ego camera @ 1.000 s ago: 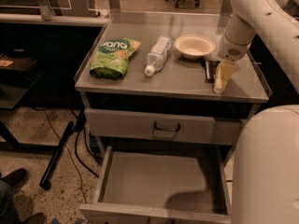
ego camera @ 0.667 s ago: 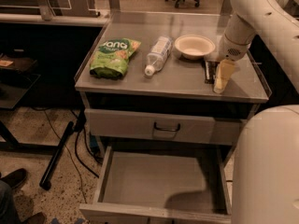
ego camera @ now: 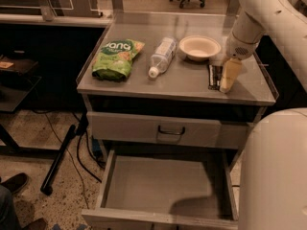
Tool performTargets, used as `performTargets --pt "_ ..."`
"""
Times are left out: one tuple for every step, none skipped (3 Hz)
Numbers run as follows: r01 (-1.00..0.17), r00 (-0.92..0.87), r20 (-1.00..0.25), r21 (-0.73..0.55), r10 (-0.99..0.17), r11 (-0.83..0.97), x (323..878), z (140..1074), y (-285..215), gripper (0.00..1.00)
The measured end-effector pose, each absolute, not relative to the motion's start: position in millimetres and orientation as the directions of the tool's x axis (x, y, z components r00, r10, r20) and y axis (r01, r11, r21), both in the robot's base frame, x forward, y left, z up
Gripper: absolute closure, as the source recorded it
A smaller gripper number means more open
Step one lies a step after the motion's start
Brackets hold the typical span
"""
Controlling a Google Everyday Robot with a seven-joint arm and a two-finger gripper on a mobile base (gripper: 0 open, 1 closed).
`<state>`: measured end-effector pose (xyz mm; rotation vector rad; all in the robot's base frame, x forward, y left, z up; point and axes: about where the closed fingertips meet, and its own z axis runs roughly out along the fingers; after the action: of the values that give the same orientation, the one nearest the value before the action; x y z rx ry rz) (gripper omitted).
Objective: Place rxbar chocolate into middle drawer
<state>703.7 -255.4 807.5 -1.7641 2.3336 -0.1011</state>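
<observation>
Claw (ego camera: pixel 228 76) hangs low over the right front of the table (ego camera: pixel 187 83), just beside the rxbar chocolate (ego camera: pixel 213 76), which lies flat near the bowl (ego camera: pixel 199 47); whether the claw is spread or pressed together I cannot tell. A good grasp likely means centring across the bar's narrow width, then lifting clear before carrying it down to the open middle drawer (ego camera: pixel 158 181) below.

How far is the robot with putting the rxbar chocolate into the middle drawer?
Done: the middle drawer stands pulled open. In hand: the claw is down at the right of the cabinet top, beside the rxbar chocolate, which lies flat there near the bowl; a grasp cannot be confirmed. Left: lift the bar, carry it down and release it in the drawer.
</observation>
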Motion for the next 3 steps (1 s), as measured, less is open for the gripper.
performTargets --pt "-0.943 -0.259 -0.129 -0.183 -0.957 0.280 703.7 807.4 -255.4 1.00" --pt "-0.943 -0.259 -0.129 -0.183 -0.957 0.280 703.7 807.8 -255.4 1.00" --pt "-0.943 -0.259 -0.129 -0.183 -0.957 0.280 703.7 816.2 -255.4 1.00"
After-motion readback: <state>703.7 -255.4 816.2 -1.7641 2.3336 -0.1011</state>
